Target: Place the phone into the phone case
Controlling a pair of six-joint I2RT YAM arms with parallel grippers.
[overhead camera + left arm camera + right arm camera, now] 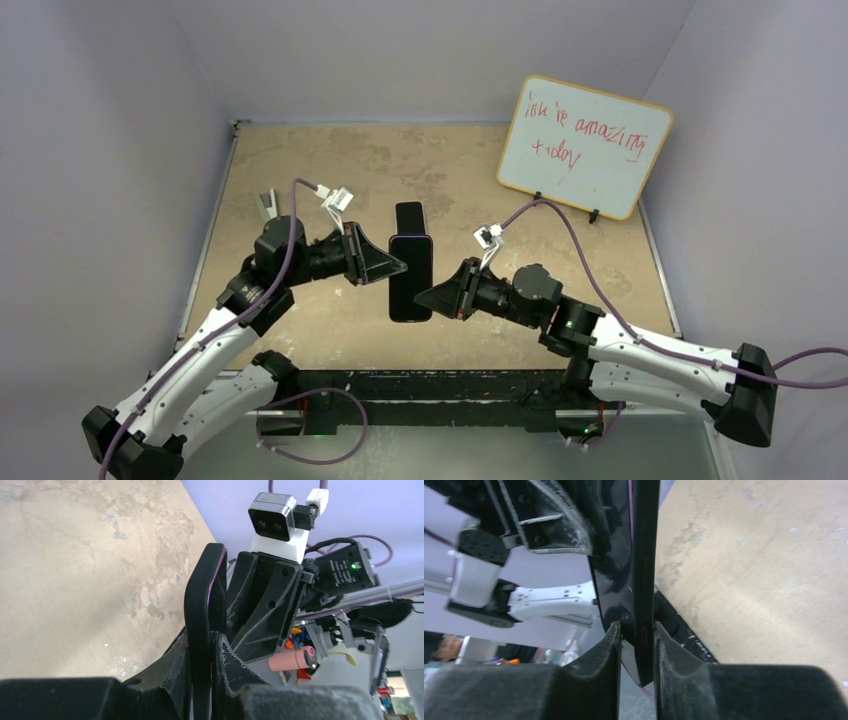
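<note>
Over the tan worktop (300,180), with a scribbled whiteboard (585,145) propped at its far right, the top view shows only one dark slab held off the surface between the left gripper (395,268) and the right gripper (425,298). The left wrist view shows its jaws pinching the black, purple-lined phone case (200,605) edge-on. The right wrist view shows the same case (645,580), side buttons visible, between its own jaws
</note>
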